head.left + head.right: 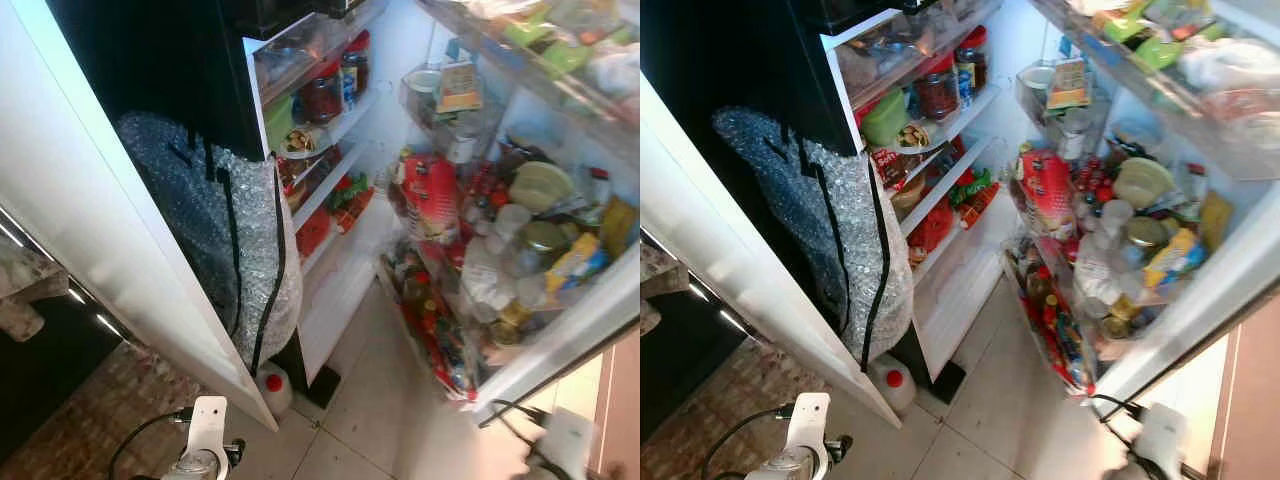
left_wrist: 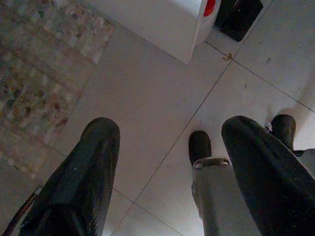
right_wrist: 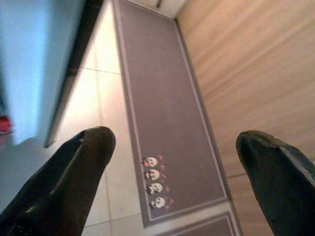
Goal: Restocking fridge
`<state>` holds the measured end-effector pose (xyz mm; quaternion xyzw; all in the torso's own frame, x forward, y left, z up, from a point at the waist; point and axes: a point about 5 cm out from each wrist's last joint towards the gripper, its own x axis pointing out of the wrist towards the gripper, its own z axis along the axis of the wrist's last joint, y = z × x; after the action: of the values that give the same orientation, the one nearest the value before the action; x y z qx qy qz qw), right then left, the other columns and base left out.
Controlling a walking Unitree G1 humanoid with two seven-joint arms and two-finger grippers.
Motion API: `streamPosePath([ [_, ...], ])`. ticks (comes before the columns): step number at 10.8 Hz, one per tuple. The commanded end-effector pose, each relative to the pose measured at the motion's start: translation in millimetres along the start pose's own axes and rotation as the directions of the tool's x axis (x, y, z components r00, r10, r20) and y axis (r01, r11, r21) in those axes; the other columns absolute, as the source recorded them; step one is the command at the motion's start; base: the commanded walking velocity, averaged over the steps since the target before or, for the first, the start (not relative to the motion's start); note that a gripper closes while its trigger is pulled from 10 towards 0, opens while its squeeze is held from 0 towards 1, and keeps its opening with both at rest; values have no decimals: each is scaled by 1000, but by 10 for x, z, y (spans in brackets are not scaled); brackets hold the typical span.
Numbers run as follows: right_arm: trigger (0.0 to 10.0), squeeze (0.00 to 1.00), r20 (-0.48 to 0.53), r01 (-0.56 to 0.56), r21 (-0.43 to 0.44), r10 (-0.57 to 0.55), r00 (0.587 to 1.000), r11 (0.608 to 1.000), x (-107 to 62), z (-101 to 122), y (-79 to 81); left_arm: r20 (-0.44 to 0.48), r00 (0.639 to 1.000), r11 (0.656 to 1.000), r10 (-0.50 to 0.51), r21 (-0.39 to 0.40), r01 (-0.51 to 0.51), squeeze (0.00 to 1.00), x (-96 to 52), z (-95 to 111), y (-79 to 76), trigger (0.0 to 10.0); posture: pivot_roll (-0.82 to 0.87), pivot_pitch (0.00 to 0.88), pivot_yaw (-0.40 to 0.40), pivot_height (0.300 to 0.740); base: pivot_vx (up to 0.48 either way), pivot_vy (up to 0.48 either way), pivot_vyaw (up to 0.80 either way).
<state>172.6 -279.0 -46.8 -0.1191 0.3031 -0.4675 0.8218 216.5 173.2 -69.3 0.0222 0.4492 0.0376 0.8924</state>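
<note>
Ahead of the robot the fridge [image 1: 340,250] stood open, its white shelves packed. Top shelf held red-lidded jars [image 1: 335,85] and a green tub; lower shelves held red packets [image 1: 975,195] and more food, blurred. The open door [image 1: 560,335] swung out to the right, racks crammed: a red bag [image 1: 432,195], small bottles [image 1: 480,185], lidded jars [image 1: 540,240], a yellow pack [image 1: 570,262], a carton [image 1: 458,85] in an upper bin. Much of it was too blurred to name. A bubble-wrap bundle [image 1: 215,235] with black straps leaned against the fridge's dark side, left of the shelves. At the fridge's foot a white jug [image 1: 272,388] with a red cap sat on the tile floor [image 1: 370,420], just beside the bundle's base. A white panel [image 1: 110,250] ran diagonally on the left, a patterned rug [image 1: 90,420] below it.

Both arms hung low, away from the fridge. Left claw [image 2: 167,162] pointed at floor tiles, fingers [image 2: 78,177] apart, nothing between them; the jug's red cap and the rug's edge lay beyond. The robot's feet [image 2: 199,145] showed between the fingers. Right claw [image 3: 182,172] was also spread wide and empty, over a grey mat [image 3: 167,113] with panda prints, wood-grain cabinet fronts beside it.
</note>
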Motion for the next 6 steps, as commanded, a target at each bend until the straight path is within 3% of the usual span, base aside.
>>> streamPosePath([
  [1, 10000, 0, -64, 69, 44, -66, 996, 997, 1, -101, -91, -27, 1000, 1000, 10, 30, -9, 0, -5, -64, 23, 10000, 79, 68, 59, 740, 0, 0, 0],
  [4, 10000, 0, -85, 172, 48, -168, 982, 984, 114, -100, -290, -26, 1000, 999, 14, 30, -13, 0, -5, -64, 27, 10000, 81, 69, 59, 740, 0, 0, 0],
  [6, 10000, 0, -62, 228, 96, -223, 973, 969, 214, 24, -396, -25, 1000, 999, 16, 30, -15, 0, -6, -64, 31, 10000, 79, 67, 58, 740, 0, 0, 0],
])
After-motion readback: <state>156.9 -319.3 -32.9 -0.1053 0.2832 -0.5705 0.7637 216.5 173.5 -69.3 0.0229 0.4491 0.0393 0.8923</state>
